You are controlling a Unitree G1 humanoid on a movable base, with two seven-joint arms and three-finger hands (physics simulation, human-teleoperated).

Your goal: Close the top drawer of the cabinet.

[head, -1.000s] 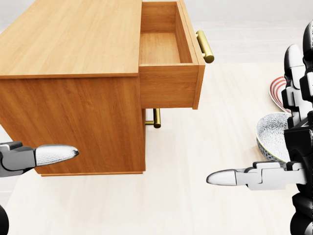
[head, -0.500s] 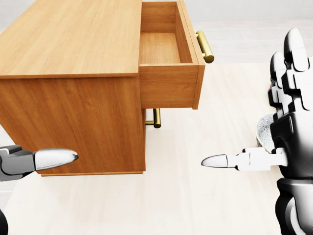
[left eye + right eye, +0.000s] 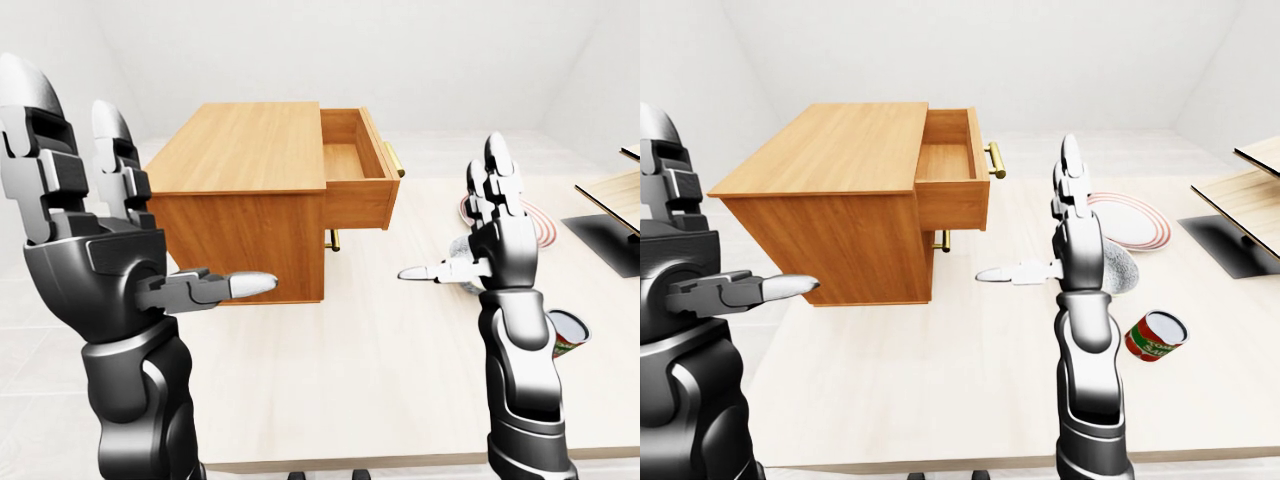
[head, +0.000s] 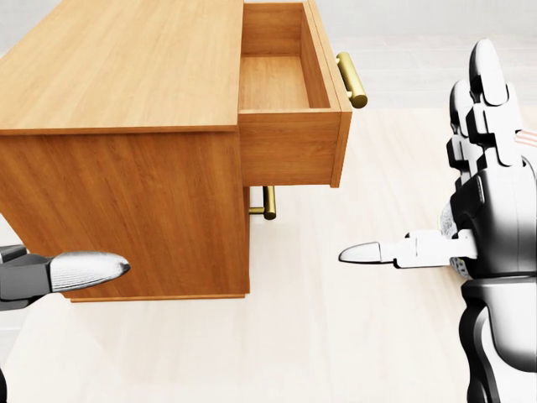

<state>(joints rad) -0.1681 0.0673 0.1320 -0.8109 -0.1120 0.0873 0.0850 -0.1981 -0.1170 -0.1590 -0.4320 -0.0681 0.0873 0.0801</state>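
Top drawer (image 4: pixel 285 92) stood pulled out of the cabinet (image 4: pixel 126 151) on the surface (image 3: pixel 970 380), brass handle (image 4: pixel 351 79) facing right in head view. Left hand (image 3: pixel 95 250) and right hand (image 3: pixel 1075 240) both spread open, holding nothing, clear of the drawer.

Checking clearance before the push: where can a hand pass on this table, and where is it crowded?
Bare tabletop lies between the cabinet and the right hand, below the open top drawer. Crowded to the right in the right-eye view: plate, bowl, can.
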